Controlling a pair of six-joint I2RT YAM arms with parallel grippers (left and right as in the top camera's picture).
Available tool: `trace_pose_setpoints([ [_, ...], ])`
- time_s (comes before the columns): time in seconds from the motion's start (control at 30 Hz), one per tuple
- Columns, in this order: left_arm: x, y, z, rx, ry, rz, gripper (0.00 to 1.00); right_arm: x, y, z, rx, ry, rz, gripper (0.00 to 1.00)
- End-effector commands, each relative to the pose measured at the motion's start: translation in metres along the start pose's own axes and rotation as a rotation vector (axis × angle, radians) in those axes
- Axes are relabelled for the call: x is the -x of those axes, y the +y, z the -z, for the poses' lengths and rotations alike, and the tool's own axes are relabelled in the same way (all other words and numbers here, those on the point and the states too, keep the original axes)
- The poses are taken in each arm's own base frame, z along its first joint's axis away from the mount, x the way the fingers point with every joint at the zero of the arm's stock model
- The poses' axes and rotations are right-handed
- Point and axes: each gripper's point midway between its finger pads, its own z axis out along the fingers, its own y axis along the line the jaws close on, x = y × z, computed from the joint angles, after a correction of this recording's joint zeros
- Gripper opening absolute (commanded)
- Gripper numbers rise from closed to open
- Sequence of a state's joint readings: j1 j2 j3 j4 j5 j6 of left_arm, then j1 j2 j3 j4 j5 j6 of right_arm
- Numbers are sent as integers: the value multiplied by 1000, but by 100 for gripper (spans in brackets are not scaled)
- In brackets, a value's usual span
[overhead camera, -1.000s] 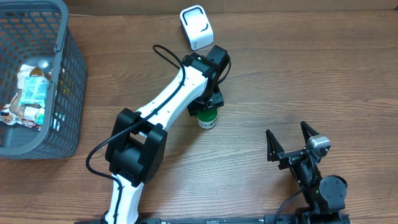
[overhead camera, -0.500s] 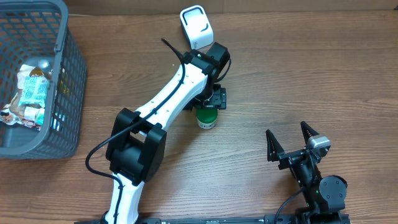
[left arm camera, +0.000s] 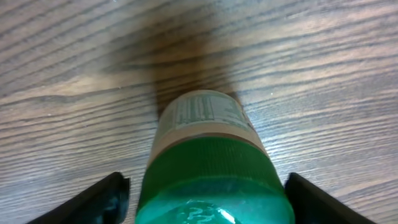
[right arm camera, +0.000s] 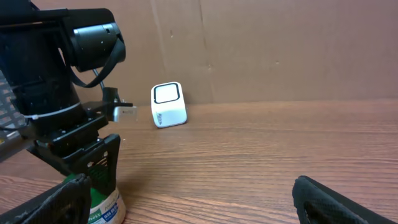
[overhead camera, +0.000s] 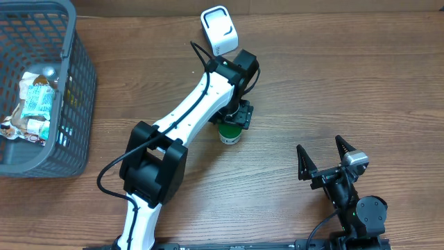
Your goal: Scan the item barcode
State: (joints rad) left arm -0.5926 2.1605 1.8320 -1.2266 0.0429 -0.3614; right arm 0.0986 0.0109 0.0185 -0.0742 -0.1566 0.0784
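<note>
While the green-capped bottle stands upright under the left gripper, jaws spread astride it, the scanner sits just beyond the bottle; right gripper spread, well apart.

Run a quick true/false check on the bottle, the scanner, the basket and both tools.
1. The green-capped bottle stands upright on the table. True.
2. The left tool holds the bottle up at the scanner. False: its jaws straddle the standing bottle, well short of the white scanner.
3. The right tool is open and empty. True.
4. The basket is empty. False: it holds packets.
</note>
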Motion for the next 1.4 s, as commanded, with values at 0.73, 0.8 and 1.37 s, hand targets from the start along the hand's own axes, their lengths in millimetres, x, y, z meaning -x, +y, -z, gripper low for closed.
trace_pose_setpoints([
  [0.73,-15,-49,-14,-22,-1,34,61,-2,-2,0,-10,-3,1,100],
  [0.8,-16,-49,-14,-21,0,32,68,-2,-2,0,-10,-3,1,100],
  [1.37,29,-37,119,-23,-265,54,82,-2,-2,0,-9,-4,1,100],
])
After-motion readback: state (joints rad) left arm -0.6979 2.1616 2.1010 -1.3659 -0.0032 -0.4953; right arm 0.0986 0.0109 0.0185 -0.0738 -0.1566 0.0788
